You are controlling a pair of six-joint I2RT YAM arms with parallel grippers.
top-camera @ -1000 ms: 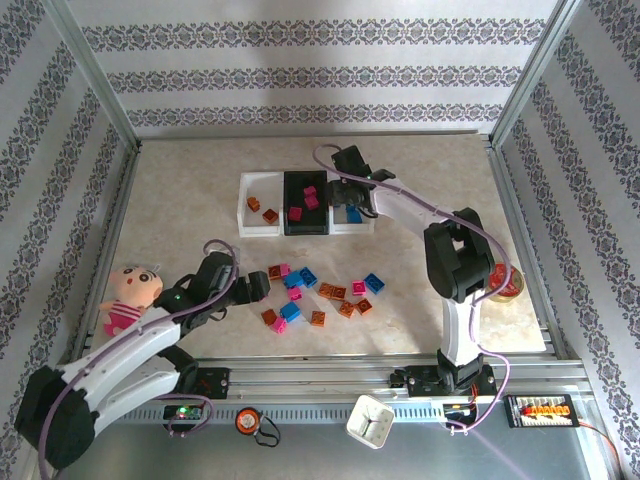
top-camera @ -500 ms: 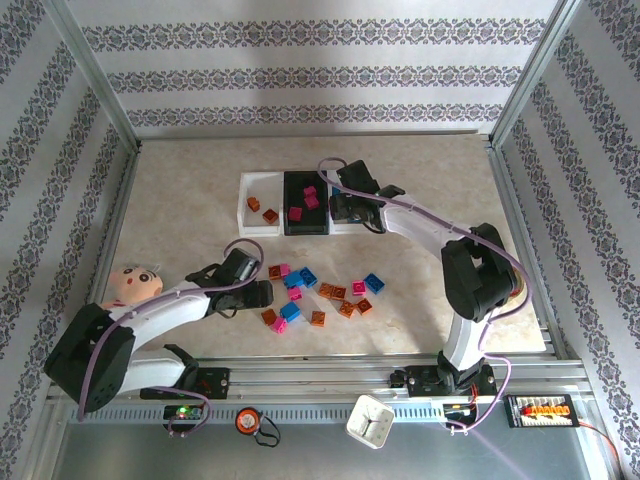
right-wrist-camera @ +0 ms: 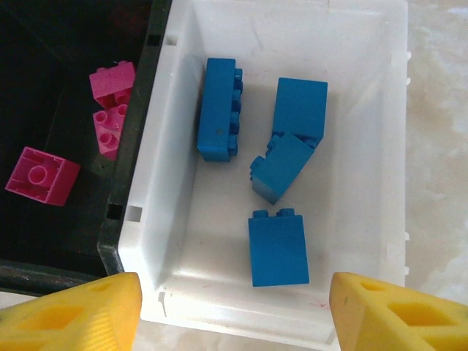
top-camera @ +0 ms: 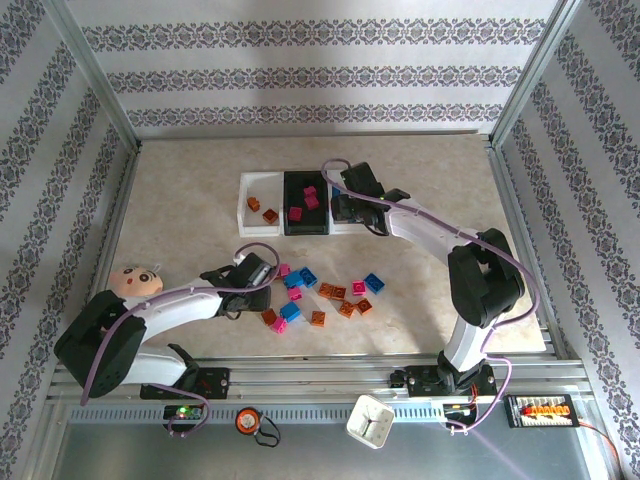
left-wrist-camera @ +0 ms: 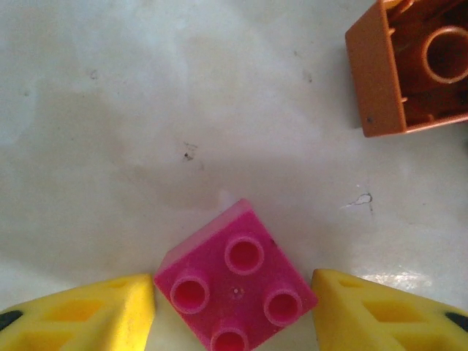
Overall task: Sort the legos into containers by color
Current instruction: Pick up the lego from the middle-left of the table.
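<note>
The left arm (top-camera: 165, 310) lies low over the table (top-camera: 190, 190), stretched from its base at the near left corner out to the right, where the loose bricks (top-camera: 330, 295) are scattered. The left gripper (top-camera: 262, 275) sits at the left edge of that scatter, pointing down. In the left wrist view its two yellow fingers (left-wrist-camera: 80, 311) stand wide apart with a pink brick (left-wrist-camera: 235, 289) between them. The brick rests studs up on the table, turned cornerwise. Each fingertip is right at one of its corners, but the view does not show whether they press on it. An orange brick (left-wrist-camera: 409, 69) lies well apart from it, hollow side up.

The right arm (top-camera: 480, 290) rises from its base at the near right, bends at the elbow and reaches back and left over the row of bins. The right gripper (top-camera: 350, 205) hangs above the right-hand white bin (right-wrist-camera: 365, 190). Its yellow fingers (right-wrist-camera: 398, 314) are spread wide and hold nothing. Four blue bricks (right-wrist-camera: 278, 248) lie on the floor of that bin, two of them touching.

Next to it, the black bin (right-wrist-camera: 44, 73) holds pink bricks (right-wrist-camera: 42, 174). At the far left end of the row, the left white bin (top-camera: 243, 207) holds two orange bricks (top-camera: 254, 203). Orange, pink and blue bricks lie mixed on the table in front of the bins.
</note>
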